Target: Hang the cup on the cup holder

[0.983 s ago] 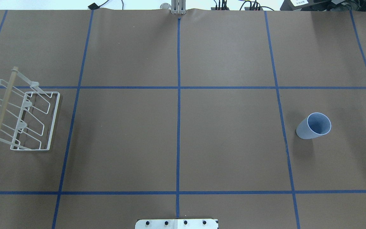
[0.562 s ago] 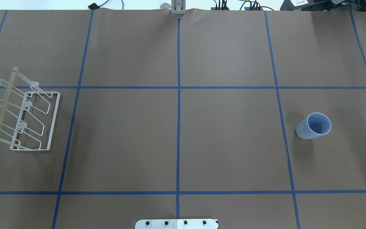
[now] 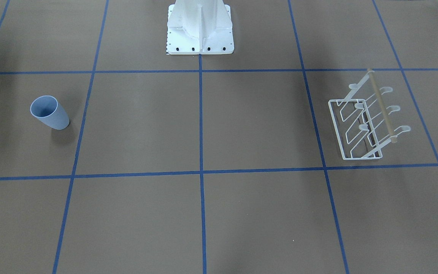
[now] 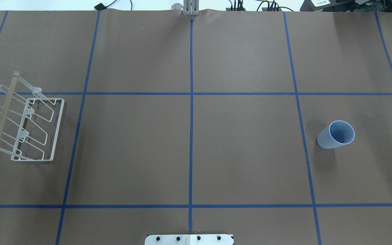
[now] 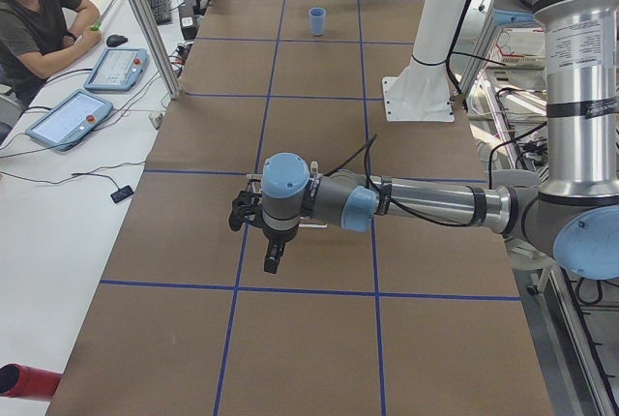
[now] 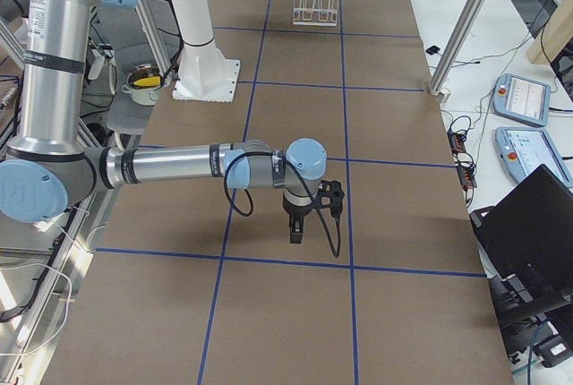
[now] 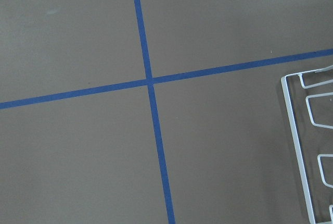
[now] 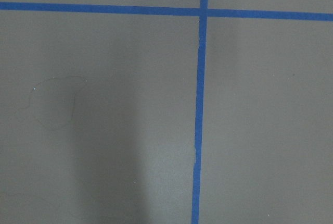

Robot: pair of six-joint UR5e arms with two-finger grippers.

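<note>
Upright light blue plastic cup [image 4: 336, 135] at right; white wire cup holder [image 4: 23, 133] by left edge; left gripper [image 5: 274, 258], right gripper [image 6: 295, 229]: spread cannot be told

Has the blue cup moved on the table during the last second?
No. In the overhead view the cup stands at the same spot, just right of the same blue tape line.

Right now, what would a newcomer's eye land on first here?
The light blue cup standing upright, alone on the robot's right side of the brown table, and the white wire cup holder far off at the left edge, no cup on it. In the side views, the left arm and right arm stretch out above the table.
</note>
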